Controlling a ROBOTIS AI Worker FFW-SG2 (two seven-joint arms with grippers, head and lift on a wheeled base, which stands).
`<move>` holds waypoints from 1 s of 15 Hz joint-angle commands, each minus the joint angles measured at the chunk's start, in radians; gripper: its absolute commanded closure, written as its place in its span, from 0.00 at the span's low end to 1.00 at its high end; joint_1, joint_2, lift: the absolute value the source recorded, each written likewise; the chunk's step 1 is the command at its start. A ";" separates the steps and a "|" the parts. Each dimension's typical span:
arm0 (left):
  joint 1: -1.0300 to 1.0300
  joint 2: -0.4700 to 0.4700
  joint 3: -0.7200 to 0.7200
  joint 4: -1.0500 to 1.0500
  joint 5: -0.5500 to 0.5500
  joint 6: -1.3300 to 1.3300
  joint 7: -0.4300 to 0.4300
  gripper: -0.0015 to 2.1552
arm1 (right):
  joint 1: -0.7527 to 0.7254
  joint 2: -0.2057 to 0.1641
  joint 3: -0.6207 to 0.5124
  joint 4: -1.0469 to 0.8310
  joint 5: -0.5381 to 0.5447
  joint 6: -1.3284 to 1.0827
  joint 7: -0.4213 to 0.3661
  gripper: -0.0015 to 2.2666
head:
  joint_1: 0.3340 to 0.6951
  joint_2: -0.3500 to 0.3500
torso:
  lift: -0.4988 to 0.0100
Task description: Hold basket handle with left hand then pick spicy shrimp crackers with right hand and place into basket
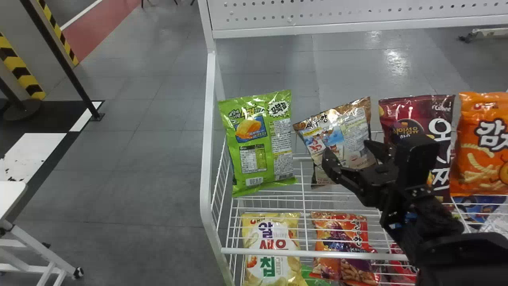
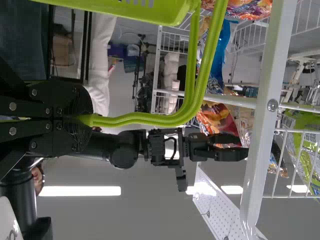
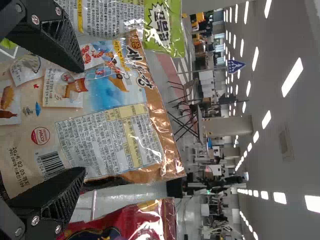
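Note:
In the head view my right gripper (image 1: 348, 154) stands open in front of the brown spicy shrimp crackers bag (image 1: 345, 131), which leans tilted on the rack's upper shelf. From the right wrist, the gripper (image 3: 80, 122) has its two fingers apart, with the bag (image 3: 107, 115) filling the space ahead of and between them; whether they touch it I cannot tell. In the left wrist view my left gripper (image 2: 85, 120) is shut on the green handle (image 2: 150, 119) of the basket (image 2: 125, 10).
A green snack bag (image 1: 260, 147) stands left of the crackers, a dark red bag (image 1: 416, 115) and an orange one (image 1: 482, 151) to the right. More bags, such as a yellow one (image 1: 274, 238), lie on the lower shelf. The rack's white post (image 1: 208, 139) rises at its left end.

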 commanded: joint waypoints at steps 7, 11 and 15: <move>-0.002 0.003 0.003 0.000 0.000 0.000 -0.013 1.00 | -0.001 0.002 0.016 -0.016 0.021 0.078 -0.008 0.94 | 1.00 0.73 | 0.96; -0.003 0.003 0.006 0.003 0.000 0.000 -0.013 1.00 | 0.055 0.002 0.016 -0.102 0.021 0.029 -0.015 0.98 | 1.00 0.73 | 0.96; -0.005 0.005 0.014 0.011 0.003 0.000 -0.013 1.00 | 0.085 0.002 0.010 -0.130 0.035 0.011 -0.026 0.99 | 1.00 0.73 | 0.96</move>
